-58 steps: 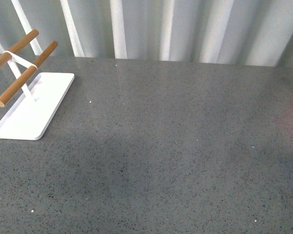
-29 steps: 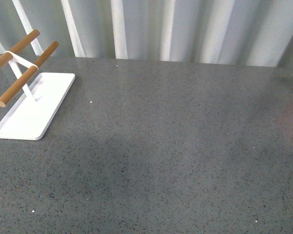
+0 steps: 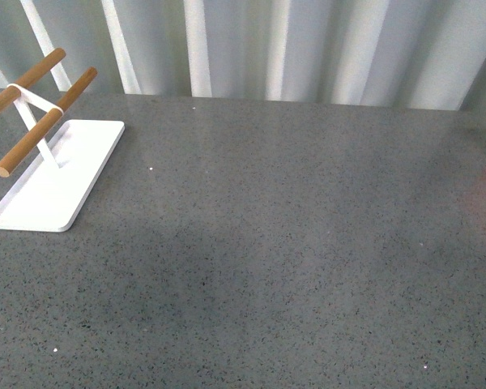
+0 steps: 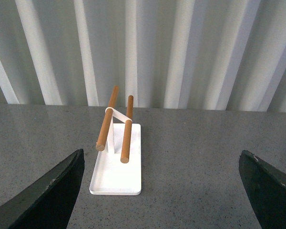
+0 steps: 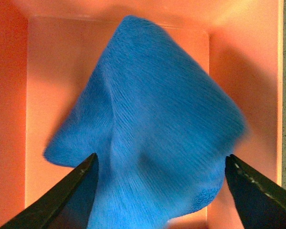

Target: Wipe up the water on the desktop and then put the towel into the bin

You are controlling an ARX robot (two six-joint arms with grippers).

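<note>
- Towel [image 5: 148,129]: bright blue microfibre with fine parallel ribs, bunched into a soft peaked mound, not flat; in the right wrist view it fills most of the space between the two dark fingertips.
- Its peak points toward the far inner wall of the bin [image 5: 9,119], and its longest run goes from that peak down to the wide crumpled hem near the camera; one edge is blurred.
- The bin is a smooth salmon-orange box with straight walls and square inner corners; the towel sits within its opening, though whether it rests on the floor or hangs above it cannot be told.
- Right gripper [image 5: 159,191]: the two dark wedge-shaped tips stand wide apart on either side of the cloth, jaws spread; whether they touch the fabric cannot be told.
- Left gripper [image 4: 162,191]: its dark, slightly scuffed tips are spread far apart with nothing between them, above the desktop [image 4: 205,157].
- The desktop [image 3: 292,243] is a flat dark grey, stone-like slab with fine black and white speckles.
- On it, to the left in the front view, stands a white rectangular tray [image 3: 73,174] with rounded corners and a low lip, carrying two round wooden bars [image 3: 44,121] on a thin white upright.
- Behind the desktop hangs a pale pleated curtain [image 3: 308,49] in vertical folds.
</note>
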